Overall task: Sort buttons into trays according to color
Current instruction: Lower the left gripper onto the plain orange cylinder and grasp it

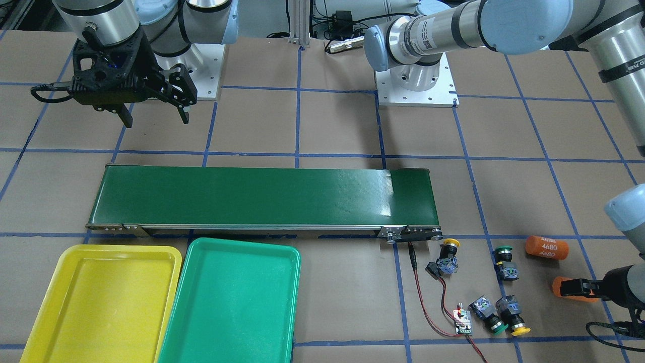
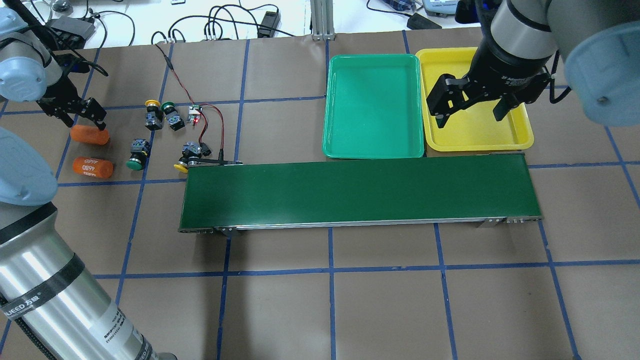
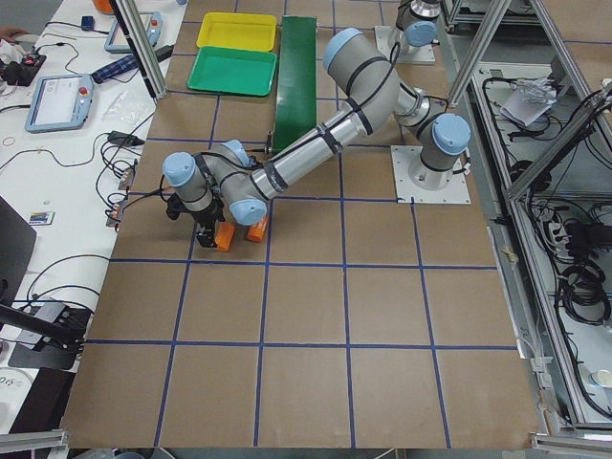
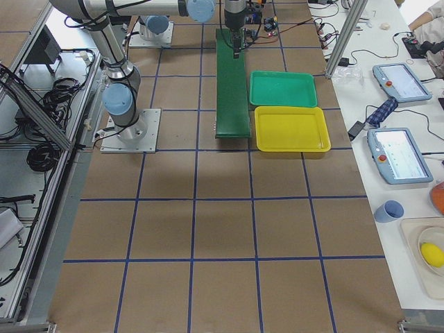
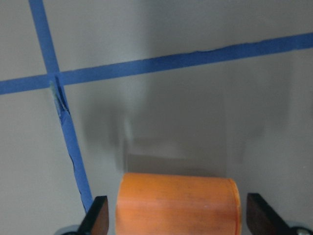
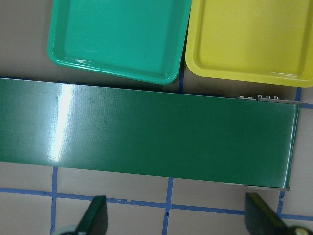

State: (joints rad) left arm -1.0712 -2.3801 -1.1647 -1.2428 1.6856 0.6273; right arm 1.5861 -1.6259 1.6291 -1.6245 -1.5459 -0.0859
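Bright, even light with soft shadows. White glare streaks the belt (image 6: pixel 146 132) at nine o'clock in the right wrist view. The left wrist view is slightly blurred.

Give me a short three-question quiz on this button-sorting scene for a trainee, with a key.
1. True or false: the green tray already holds a button.
2. Pick one: what sits between the fingers of the left pincer? A) an orange cylinder B) a yellow button C) the circuit board
3. Short answer: how many buttons lie on the table, outside both trays?

Key: 1 false; 2 A; 3 four.
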